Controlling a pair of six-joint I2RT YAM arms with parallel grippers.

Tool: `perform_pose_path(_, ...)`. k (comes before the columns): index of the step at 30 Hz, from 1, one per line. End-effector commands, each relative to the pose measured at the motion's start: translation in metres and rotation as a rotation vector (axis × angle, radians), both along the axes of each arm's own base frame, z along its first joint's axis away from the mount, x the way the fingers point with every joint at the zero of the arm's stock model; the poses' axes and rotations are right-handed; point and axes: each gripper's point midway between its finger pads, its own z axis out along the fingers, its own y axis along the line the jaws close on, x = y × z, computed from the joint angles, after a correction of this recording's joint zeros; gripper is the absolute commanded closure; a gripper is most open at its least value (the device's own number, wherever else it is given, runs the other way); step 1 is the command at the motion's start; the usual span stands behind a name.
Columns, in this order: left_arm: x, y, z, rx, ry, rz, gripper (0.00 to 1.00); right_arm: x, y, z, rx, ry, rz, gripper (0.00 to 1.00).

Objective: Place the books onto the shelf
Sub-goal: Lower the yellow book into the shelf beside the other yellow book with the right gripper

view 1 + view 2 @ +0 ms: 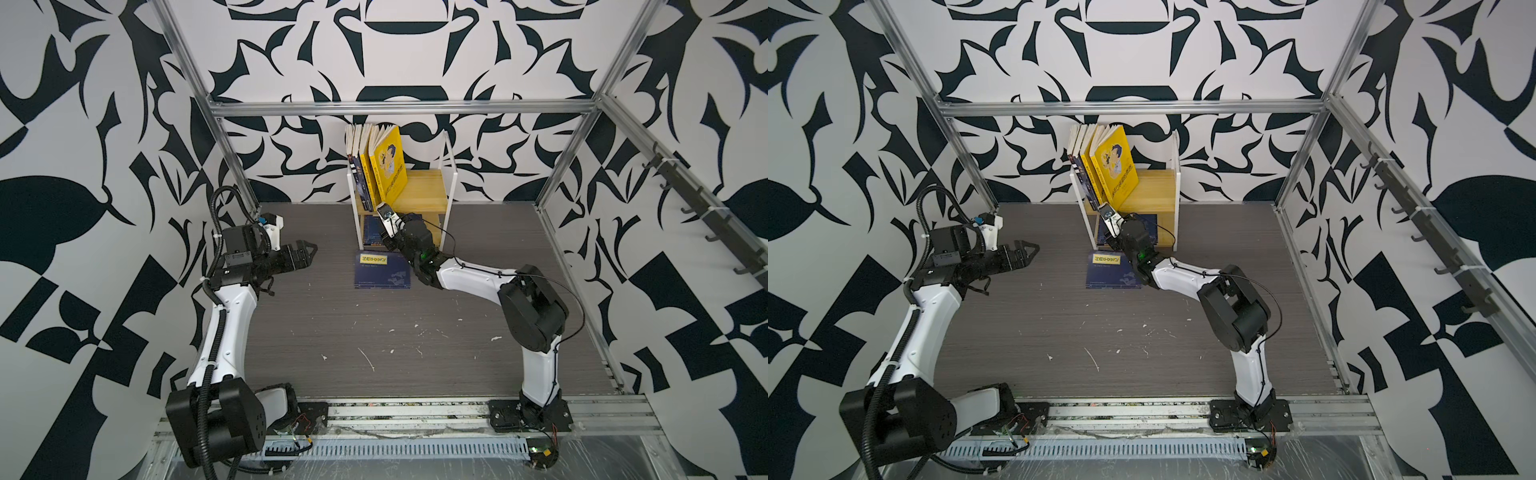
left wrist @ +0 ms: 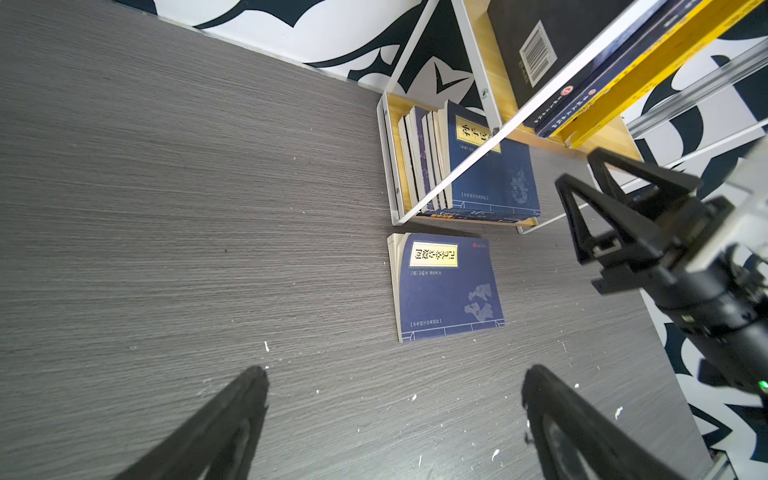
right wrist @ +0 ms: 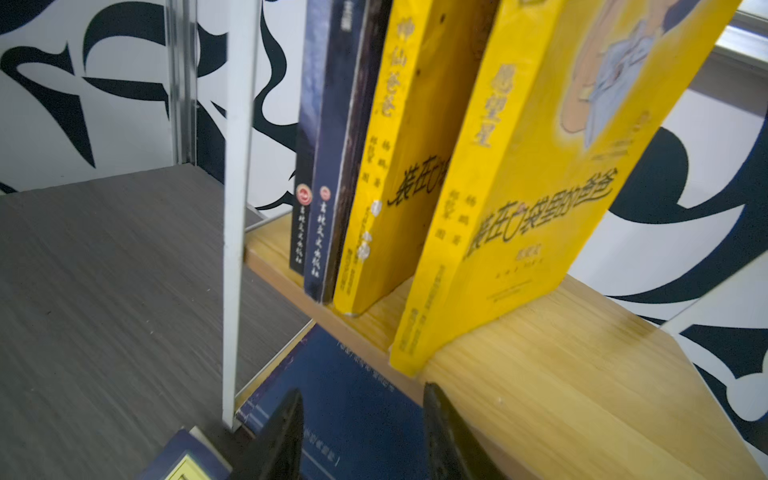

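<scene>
**A:** Where do the books stand?

**B:** Four are upright on the top board of the small two-tier shelf (image 1: 424,189), which is light wood in a thin white frame. They are crowded to its left end: two navy spines, then two bright yellow paperbacks. The outer yellow paperback with the cartoon figure (image 1: 388,164) (image 3: 519,187) stands tilted, with a gap at its foot from the next yellow one.

**A:** And the others?

**B:** A navy paperback in the lower tier (image 2: 490,174) shows its cover and yellow title label. Pale page edges sit beside it, and I cannot tell how many books those are. A second navy paperback with a yellow label (image 1: 382,272) (image 2: 446,286) lies flat, cover up, on the dark grey wood-grain bench (image 1: 374,340), just in front of the shelf.

**A:** The right hand?

**B:** The right hand (image 3: 362,388) is at the front edge of the top board, just before the tilted yellow paperback's lower corner. Its black fingers are partly apart with nothing between them.

**A:** The left?

**B:** The left hand (image 1: 306,248) (image 2: 397,370) hovers over the bench, well to the left of the shelf. It is spread wide, empty, and pointing toward the flat navy paperback.

**A:** Around all that?

**B:** The shelf backs onto black-and-white patterned walls (image 1: 83,124) set in aluminium frame bars (image 1: 399,109).
</scene>
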Motion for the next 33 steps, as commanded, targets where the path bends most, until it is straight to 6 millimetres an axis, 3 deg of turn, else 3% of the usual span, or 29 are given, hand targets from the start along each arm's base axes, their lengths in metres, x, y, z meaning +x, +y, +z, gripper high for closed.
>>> perform_pose_path(1, 0.000, 0.000, -0.009, -0.024, 0.020, -0.001, 0.00, -0.019, -0.010, 0.064, 0.103, -0.092, 0.021, 0.53)
perform_pose_path(4, 0.000, 0.000, -0.009, -0.024, 0.023, 0.001, 0.00, -0.025, -0.015, 0.071, 0.139, -0.063, 0.051, 0.59)
perform_pose_path(7, 0.001, 0.000, -0.011, -0.027, 0.027, -0.001, 0.00, -0.019, -0.021, 0.080, 0.160, -0.049, 0.041, 0.70)
perform_pose_path(11, 0.002, 0.000, -0.010, -0.030, 0.024, -0.001, 0.00, 0.011, -0.030, 0.084, 0.188, -0.030, -0.025, 0.87)
perform_pose_path(15, 0.001, 0.000, -0.008, -0.028, 0.018, 0.002, 0.00, 0.049, -0.052, 0.087, 0.251, -0.025, -0.182, 1.00)
perform_pose_path(18, 0.000, 0.001, -0.007, -0.026, 0.017, 0.004, 0.00, 0.070, -0.060, 0.078, 0.286, -0.003, -0.250, 1.00)
perform_pose_path(24, 0.001, 0.002, -0.009, -0.026, 0.021, 0.006, 0.00, 0.104, -0.051, 0.050, 0.294, 0.056, -0.282, 1.00)
perform_pose_path(33, 0.002, 0.002, -0.010, -0.027, 0.025, 0.006, 0.00, 0.127, -0.012, 0.046, 0.343, 0.049, -0.158, 1.00)
